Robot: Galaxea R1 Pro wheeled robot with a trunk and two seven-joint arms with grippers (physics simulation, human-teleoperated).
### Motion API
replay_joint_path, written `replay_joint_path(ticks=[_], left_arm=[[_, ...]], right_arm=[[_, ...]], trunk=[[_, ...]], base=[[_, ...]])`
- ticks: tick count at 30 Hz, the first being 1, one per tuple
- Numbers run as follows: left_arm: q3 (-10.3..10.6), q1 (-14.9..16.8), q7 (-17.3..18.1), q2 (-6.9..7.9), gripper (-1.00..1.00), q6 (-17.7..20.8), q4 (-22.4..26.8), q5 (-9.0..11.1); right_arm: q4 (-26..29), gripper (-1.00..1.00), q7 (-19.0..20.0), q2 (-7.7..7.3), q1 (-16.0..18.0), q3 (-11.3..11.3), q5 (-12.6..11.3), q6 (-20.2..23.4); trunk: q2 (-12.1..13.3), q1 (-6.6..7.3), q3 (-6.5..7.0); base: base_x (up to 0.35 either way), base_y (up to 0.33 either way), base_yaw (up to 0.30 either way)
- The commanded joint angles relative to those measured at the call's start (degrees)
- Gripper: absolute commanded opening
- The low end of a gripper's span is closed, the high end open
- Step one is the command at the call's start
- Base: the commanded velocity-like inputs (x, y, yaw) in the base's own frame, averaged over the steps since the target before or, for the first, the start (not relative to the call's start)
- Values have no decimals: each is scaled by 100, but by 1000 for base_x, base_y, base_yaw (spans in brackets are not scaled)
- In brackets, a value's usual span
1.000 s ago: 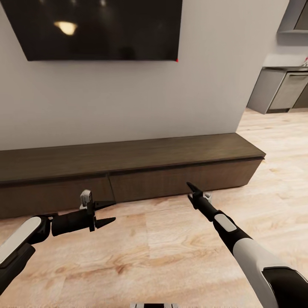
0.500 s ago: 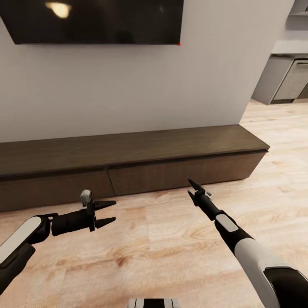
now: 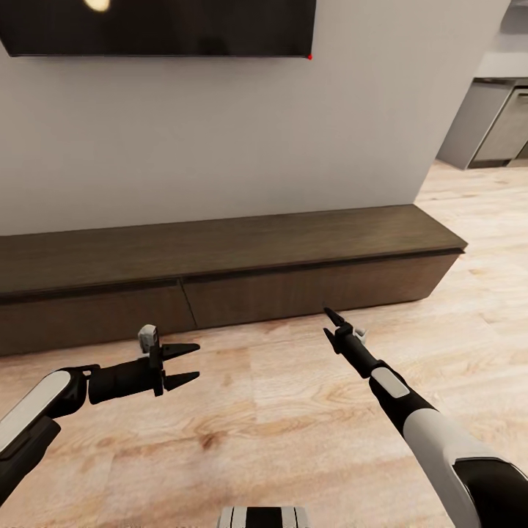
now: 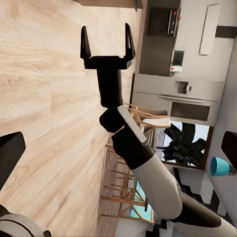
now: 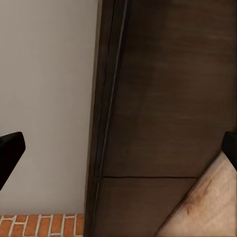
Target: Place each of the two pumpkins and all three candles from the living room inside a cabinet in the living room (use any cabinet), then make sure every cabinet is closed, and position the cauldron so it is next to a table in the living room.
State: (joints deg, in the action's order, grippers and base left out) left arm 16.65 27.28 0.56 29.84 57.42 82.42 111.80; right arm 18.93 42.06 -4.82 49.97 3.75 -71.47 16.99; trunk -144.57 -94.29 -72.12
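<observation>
Both empty claws, left (image 3: 189, 364) and right (image 4: 107, 40), gape over wood floor (image 3: 279, 411) before the closed cabinet (image 3: 220, 271).

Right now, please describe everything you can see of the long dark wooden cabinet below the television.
The cabinet is a long, low, dark brown unit with a wood-grain look. It stands on the pale wooden floor, its back against the grey wall. Its flat top is bare. The front shows handle-less drawer fronts, parted by a thin seam, all closed. Its right end stops near the wall's corner. Both hands hang short of it; nothing touches it.
</observation>
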Motion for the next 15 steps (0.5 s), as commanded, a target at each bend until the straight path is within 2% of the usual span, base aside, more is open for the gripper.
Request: replay_joint_path(ticks=[1, 10, 15], left_arm=[[10, 5, 6, 5, 100, 6, 10, 8], [21, 1, 6, 5, 100, 6, 30, 8], [22, 2, 6, 5, 100, 6, 33, 8]], right_arm=[[-4, 100, 9, -7, 3, 38, -59, 23], [-4, 100, 31, -10, 3, 38, -58, 16], [-4, 100, 42, -7, 3, 39, -54, 15]], trunk=[[-2, 1, -4], [-2, 1, -4], [-2, 1, -4]], base=[[0, 0, 0], [3, 0, 0], [224, 0, 0]])
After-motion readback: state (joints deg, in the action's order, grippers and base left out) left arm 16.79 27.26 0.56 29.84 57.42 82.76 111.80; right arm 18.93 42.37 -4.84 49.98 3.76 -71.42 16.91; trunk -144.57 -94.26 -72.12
